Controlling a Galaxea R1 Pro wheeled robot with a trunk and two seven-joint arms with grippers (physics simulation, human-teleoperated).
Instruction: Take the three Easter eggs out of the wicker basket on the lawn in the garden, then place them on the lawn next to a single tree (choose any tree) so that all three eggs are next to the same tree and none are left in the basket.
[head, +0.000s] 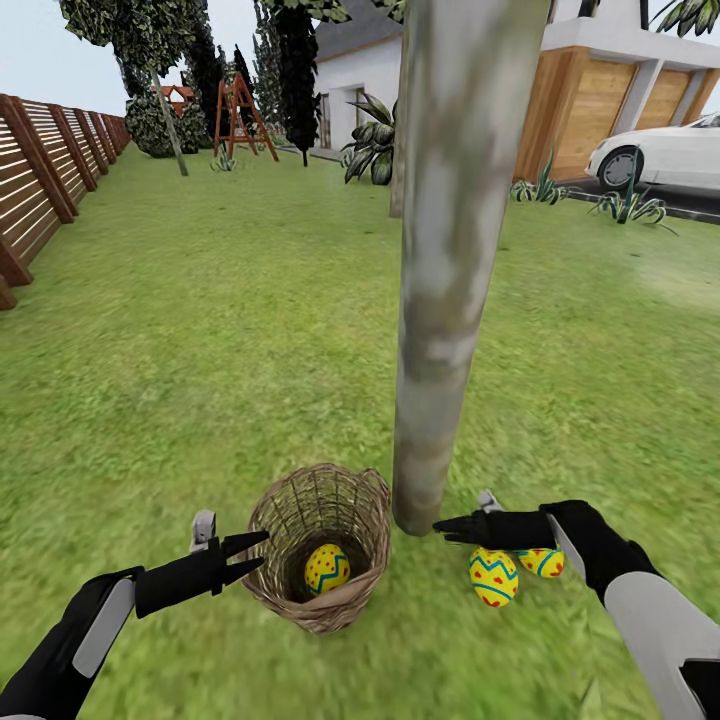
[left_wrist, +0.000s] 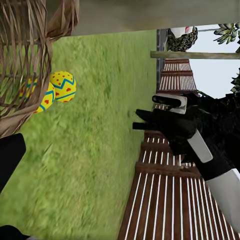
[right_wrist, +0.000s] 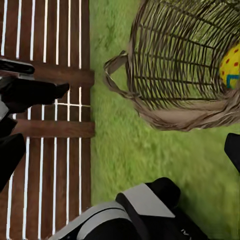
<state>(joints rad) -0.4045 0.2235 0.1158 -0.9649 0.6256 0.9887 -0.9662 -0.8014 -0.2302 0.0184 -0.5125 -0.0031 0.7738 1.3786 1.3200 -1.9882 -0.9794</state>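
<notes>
Eggs: three yellow ones; details at the end, smallest last.
Lawn (head: 200, 350): wide green grass, fence (head: 40, 170) along its left edge.
Tree (head: 445, 250): thick pale trunk rising from the grass just right of the basket.
Basket (head: 320, 545): wicker, tilted, mouth toward the camera, beside the trunk's foot.
Left hand (head: 250, 558): fingers spread, empty, at the basket's left rim.
Right hand (head: 448, 528): near the trunk's base, above two eggs; open or closed, cannot tell.
Egg in basket (head: 327, 568): one, at the bottom.
Eggs on grass (head: 494, 578): two, side by side, right of the trunk.
</notes>
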